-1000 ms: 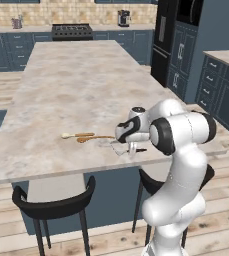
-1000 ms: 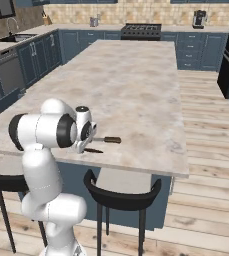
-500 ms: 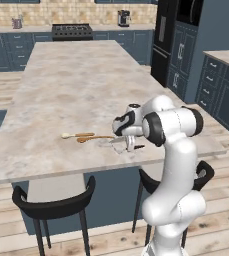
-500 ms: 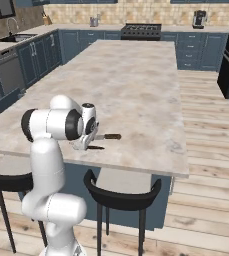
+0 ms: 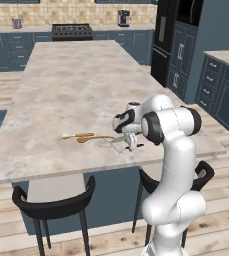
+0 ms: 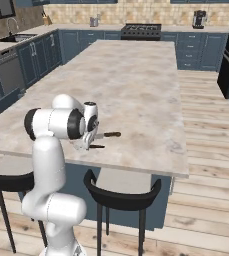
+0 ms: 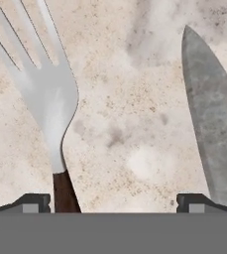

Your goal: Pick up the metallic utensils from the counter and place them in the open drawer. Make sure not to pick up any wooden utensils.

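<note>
Shifted slightly over the counter (image 5: 66,95) since the earlier frame, gripper (image 7: 114,202) spread wide and empty. Fork (image 7: 48,94) and knife (image 7: 211,124) flat on stone, each near one fingertip. Risk: closing between both, catching neither, or nudging the wooden spoons (image 5: 86,136) nearby.

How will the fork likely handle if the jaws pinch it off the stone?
The fork looks like thin flat metal, so probably stiff and light. Lying flush on the counter, it may skid rather than roll. Its smooth tines look slippery; the dark handle may grip better.
</note>
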Available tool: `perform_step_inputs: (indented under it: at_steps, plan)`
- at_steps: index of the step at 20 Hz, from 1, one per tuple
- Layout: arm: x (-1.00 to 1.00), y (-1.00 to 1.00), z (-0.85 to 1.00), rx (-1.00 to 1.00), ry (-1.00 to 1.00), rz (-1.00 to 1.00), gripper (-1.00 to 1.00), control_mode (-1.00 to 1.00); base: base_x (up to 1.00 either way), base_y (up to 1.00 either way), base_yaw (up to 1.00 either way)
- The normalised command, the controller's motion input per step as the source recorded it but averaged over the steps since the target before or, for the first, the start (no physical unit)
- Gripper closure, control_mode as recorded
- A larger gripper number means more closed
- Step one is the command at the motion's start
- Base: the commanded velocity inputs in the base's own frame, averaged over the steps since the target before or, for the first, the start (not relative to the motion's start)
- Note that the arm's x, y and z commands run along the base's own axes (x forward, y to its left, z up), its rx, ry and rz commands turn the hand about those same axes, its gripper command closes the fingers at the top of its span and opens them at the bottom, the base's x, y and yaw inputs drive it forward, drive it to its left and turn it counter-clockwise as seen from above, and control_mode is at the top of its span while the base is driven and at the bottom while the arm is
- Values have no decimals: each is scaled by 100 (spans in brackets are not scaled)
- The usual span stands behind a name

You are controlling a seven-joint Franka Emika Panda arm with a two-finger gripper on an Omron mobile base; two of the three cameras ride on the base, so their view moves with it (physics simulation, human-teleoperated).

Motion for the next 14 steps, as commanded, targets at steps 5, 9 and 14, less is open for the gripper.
perform_step_inputs:
  at_steps: [5, 9, 14]
  plan:
    - [-53, 0, -96, 0, 0, 10, -100, -100, 0, 0, 0]
    - [-83, 4, -100, 0, -21, 5, 100, -100, 0, 0, 0]
    - [-100, 0, -100, 0, -37, 1, 100, -100, 0, 0, 0]
